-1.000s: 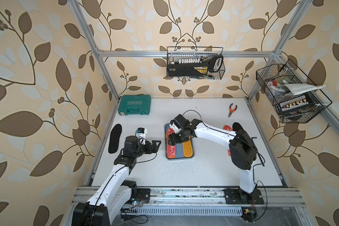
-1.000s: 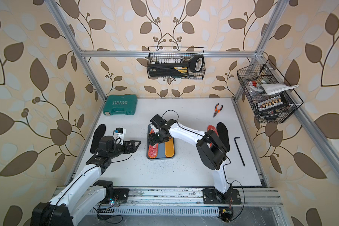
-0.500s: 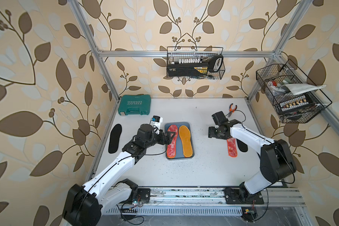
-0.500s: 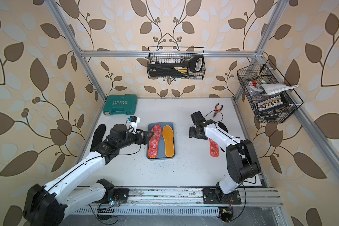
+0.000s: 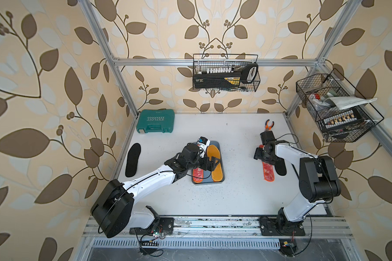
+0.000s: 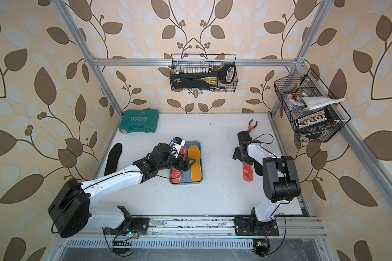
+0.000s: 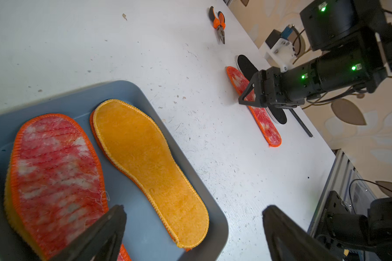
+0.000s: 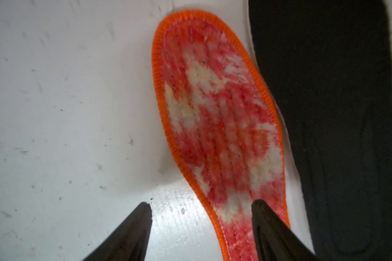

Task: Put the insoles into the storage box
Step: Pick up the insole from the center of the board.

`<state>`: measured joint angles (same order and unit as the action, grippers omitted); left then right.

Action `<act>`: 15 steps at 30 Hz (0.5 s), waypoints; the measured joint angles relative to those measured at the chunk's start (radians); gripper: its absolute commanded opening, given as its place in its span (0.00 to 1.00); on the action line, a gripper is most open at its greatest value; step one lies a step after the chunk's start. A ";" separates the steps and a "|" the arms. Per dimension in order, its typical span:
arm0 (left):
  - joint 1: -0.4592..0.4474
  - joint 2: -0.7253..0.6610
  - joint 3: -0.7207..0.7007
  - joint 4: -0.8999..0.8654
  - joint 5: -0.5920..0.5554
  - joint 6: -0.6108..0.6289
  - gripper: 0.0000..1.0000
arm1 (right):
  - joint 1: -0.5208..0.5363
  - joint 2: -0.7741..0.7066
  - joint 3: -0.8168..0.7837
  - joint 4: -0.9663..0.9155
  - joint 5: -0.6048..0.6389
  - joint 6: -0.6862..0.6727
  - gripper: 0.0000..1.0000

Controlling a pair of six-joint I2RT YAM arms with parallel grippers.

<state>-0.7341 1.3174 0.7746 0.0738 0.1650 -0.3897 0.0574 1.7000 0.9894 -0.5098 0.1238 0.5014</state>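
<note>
**Top pair:** my stereo head, high over the front edge of the worktop (image 5: 235, 198), angled down toward the back wall. Both top views show the whole worktop.
**Left wrist:** low over the storage box (image 7: 77, 101), facing the right edge.
**Right wrist:** close above the red-white insole (image 8: 220, 126) there, also seen from my left wrist.

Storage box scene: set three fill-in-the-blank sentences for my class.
The yellow insole lies ____ the storage box, beside a red-white insole.
The right hand is over a loose red-white insole lying on the ____.
Beside that lies another insole, coloured ____.
Missing: inside; table; black.
</note>
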 measured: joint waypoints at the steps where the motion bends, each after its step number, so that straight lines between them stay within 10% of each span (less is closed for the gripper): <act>1: 0.000 -0.011 -0.004 0.003 -0.007 0.000 0.98 | -0.003 0.003 -0.006 0.006 -0.017 0.003 0.70; 15: 0.000 -0.240 -0.138 -0.003 -0.141 0.005 0.99 | 0.166 -0.050 -0.102 0.201 -0.186 0.106 0.64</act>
<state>-0.7341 1.0779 0.6365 0.0708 0.0242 -0.3851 0.2230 1.6505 0.8875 -0.3092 -0.0624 0.6075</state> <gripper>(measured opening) 0.986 0.644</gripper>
